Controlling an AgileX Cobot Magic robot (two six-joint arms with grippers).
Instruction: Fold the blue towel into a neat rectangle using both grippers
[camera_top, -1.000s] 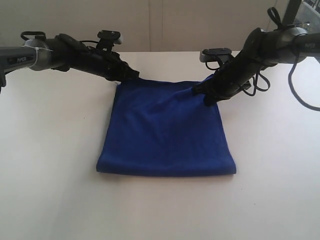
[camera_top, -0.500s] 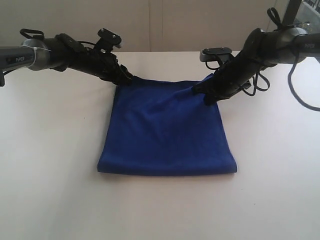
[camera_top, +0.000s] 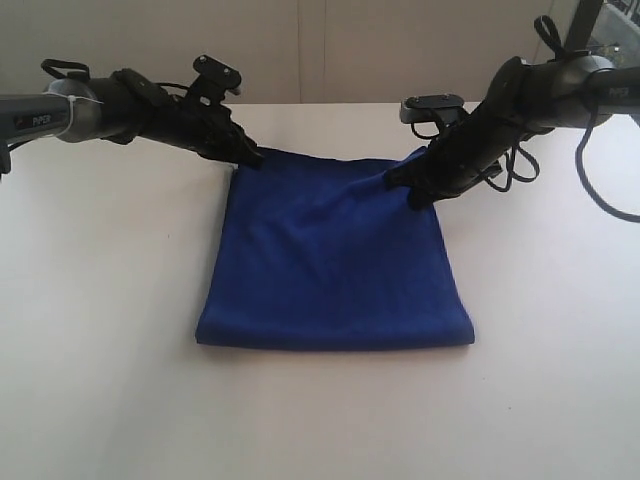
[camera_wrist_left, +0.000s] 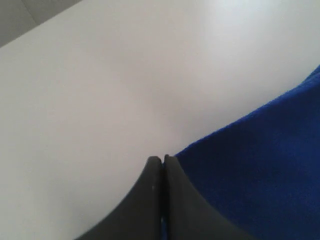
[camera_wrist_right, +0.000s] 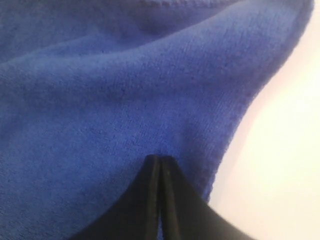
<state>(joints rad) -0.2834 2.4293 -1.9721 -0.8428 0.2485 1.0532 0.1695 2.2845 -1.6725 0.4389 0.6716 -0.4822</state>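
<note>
- The blue towel (camera_top: 335, 260) lies flat in the middle of the table (camera_top: 100, 380), well clear of every edge. Its near edge looks rounded, so I judge it is already doubled once, with the loose edges toward the table's far edge.
- Your right gripper (camera_top: 405, 185) is at the towel's far-right corner. Its jaws are pressed together, with the cloth gathered and lifted a little around the tips, so it has that corner pinched.
- Your left gripper (camera_top: 252, 158) sits at the far-left corner with its jaws nearly closed. In the left wrist view the towel's edge runs just beside one finger (camera_wrist_left: 175, 190), and I cannot tell whether any cloth is caught between them.
- The step in hand looks like securing both far corners for the next fold.
- Before you lift, check the left pinch and retake the corner if it is empty. Then raise both corners evenly and carry them toward the table's near edge, keeping the far edge taut so the corners land square.
</note>
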